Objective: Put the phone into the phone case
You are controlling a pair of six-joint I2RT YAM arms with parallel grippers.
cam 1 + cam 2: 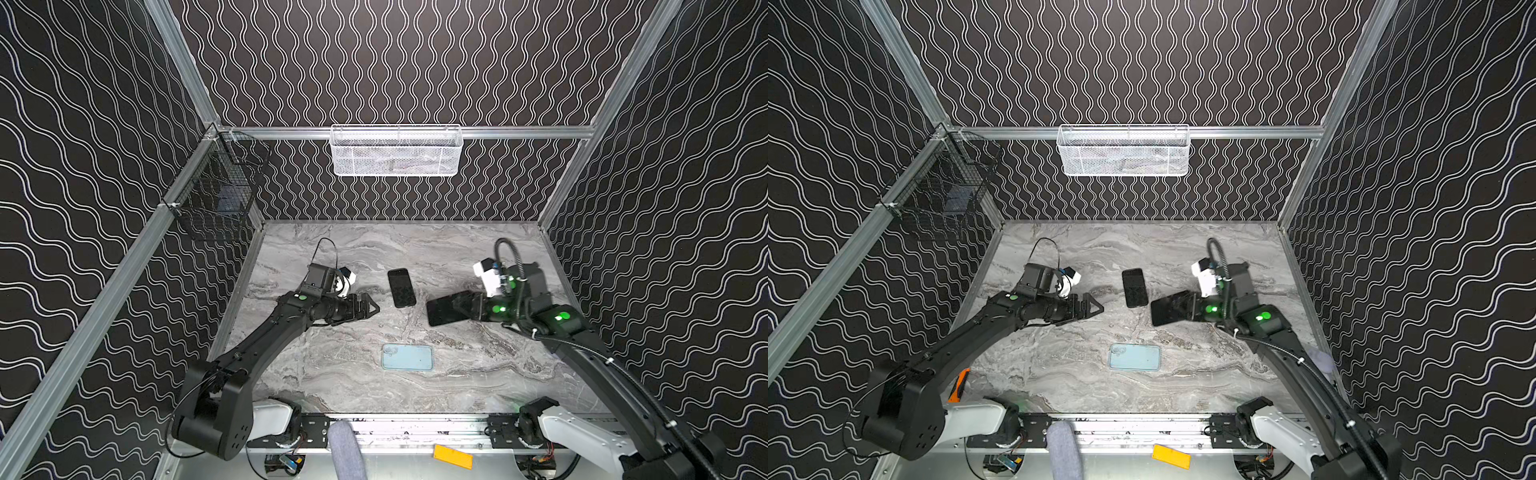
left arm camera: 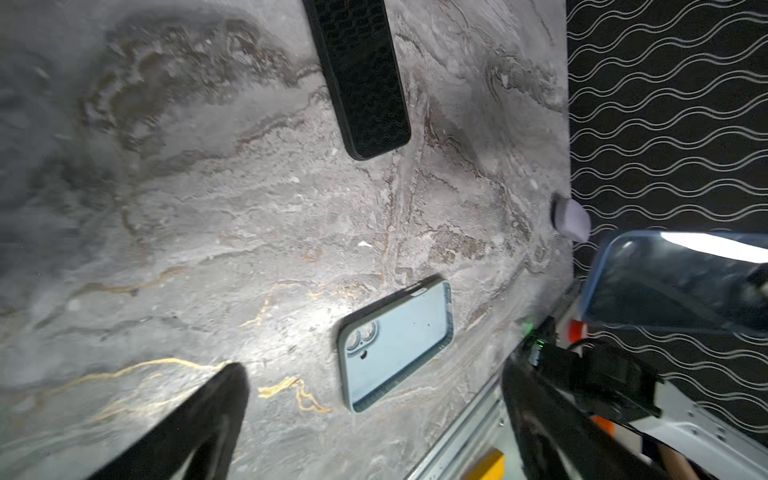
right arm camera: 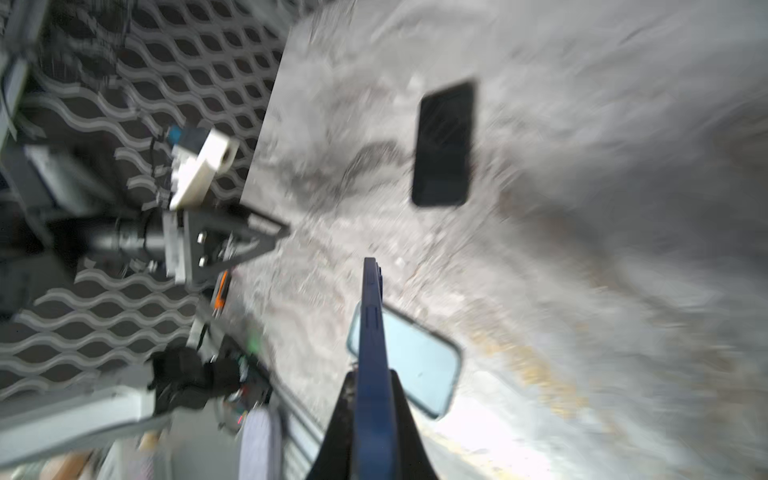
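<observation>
Nearest the camera, a bare aluminium rail (image 1: 415, 428) runs along the front edge and carries both arm bases. A grey fuzzy cylinder (image 1: 344, 451) and a flat yellow block (image 1: 453, 456) sit just in front of it. Beyond the rail spreads the grey marble-patterned tabletop (image 1: 332, 386), veined in brown and gold.

On its near middle the light blue plastic phone case (image 1: 407, 357) lies flat, long side across the view, with its camera cut-out towards the left arm.

Farther in, the left gripper (image 1: 375, 307) hangs low over the marble with its jaws spread wide and nothing between them. Facing it, the right gripper (image 1: 473, 307) is clamped on one end of the dark, navy-edged phone (image 1: 444, 311). The phone is held tilted, clear of the surface and well apart from the case.

Between the two grippers and slightly farther back, a black phone-shaped slab (image 1: 401, 287) lies flat; whether it is a phone or a case I cannot tell.

Three black walls with white wavy lines (image 1: 395, 62) close the room, framed by aluminium posts (image 1: 183, 62). A white mesh basket (image 1: 396, 151) hangs on the back wall's rail. A black wire basket (image 1: 216, 195) hangs on the left wall, with something dark inside.
</observation>
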